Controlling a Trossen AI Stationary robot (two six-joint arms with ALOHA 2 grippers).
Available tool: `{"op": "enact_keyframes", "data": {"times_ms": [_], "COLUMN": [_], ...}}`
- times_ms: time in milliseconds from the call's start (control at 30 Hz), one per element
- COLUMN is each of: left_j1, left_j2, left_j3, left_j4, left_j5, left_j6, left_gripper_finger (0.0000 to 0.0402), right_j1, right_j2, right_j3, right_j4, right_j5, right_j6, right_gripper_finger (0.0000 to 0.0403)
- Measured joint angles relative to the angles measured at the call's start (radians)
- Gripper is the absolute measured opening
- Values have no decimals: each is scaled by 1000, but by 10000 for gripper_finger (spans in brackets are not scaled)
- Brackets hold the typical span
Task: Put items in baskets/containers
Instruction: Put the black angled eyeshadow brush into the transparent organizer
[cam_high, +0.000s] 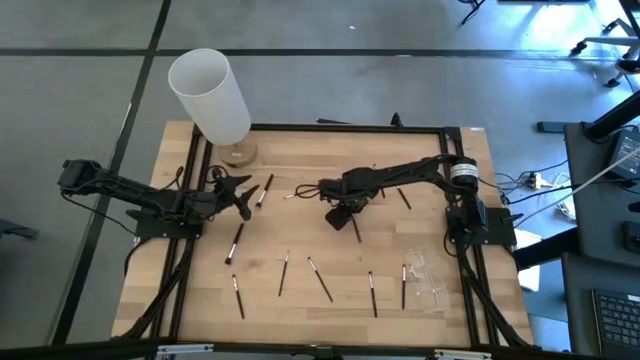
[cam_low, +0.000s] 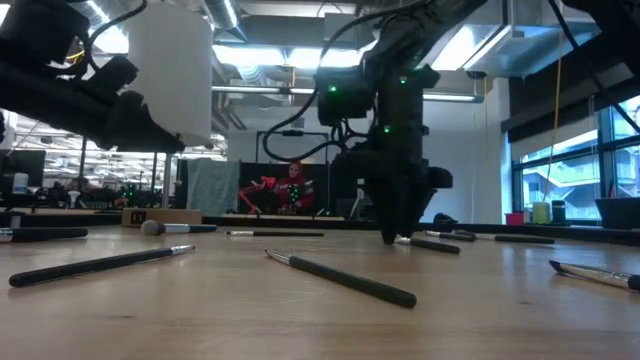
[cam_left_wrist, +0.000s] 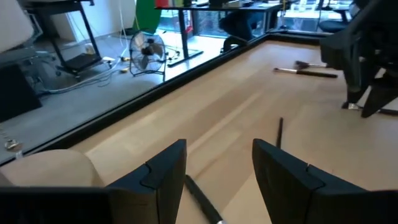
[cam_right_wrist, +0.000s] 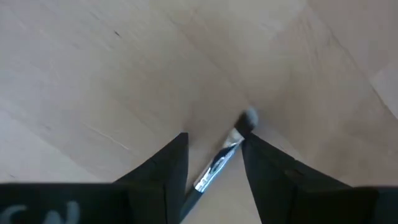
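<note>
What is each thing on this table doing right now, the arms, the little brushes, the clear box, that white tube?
Right gripper: open, fingers astride a brush, low at the table's middle.
That brush: lying flat, not lifted.
Left gripper: open, holding nothing, above another brush.
Other brushes: scattered flat on the wood.
Clear container: near the right arm's base; contents cannot be told.
White cylinder: upright on its round wooden base.

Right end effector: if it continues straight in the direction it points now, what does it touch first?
Probably the makeup brush lying between the open fingers of the right end effector, then the wooden table. Depth is uncertain.
</note>
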Motion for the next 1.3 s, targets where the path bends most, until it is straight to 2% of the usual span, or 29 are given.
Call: {"op": "enact_keyframes", "data": {"times_ms": [367,767,1000,1167,1300], "left_j1": [0,0,0,0,-7], "left_j2": [0,0,0,-2,-2], "left_j3": [1,1,1,1,1], "left_j4": [182,205,206,206,178], "left_j5": [-16,59,59,125,243], "left_j6": [94,-62,-25,-125,-177], "left_gripper_finger": [180,180,180,180,180], "right_j1": [48,99,80,47,46], "right_j2": [0,4,5,6,-2], "right_j3": [-23,-27,-29,-27,-27], "right_j4": [-25,-56,-26,-42,-30], "right_j5": [2,-25,-51,-80,-71], "right_j6": [-26,-58,-100,-128,-144], "right_gripper_finger": [127,120,61,16,16]}}
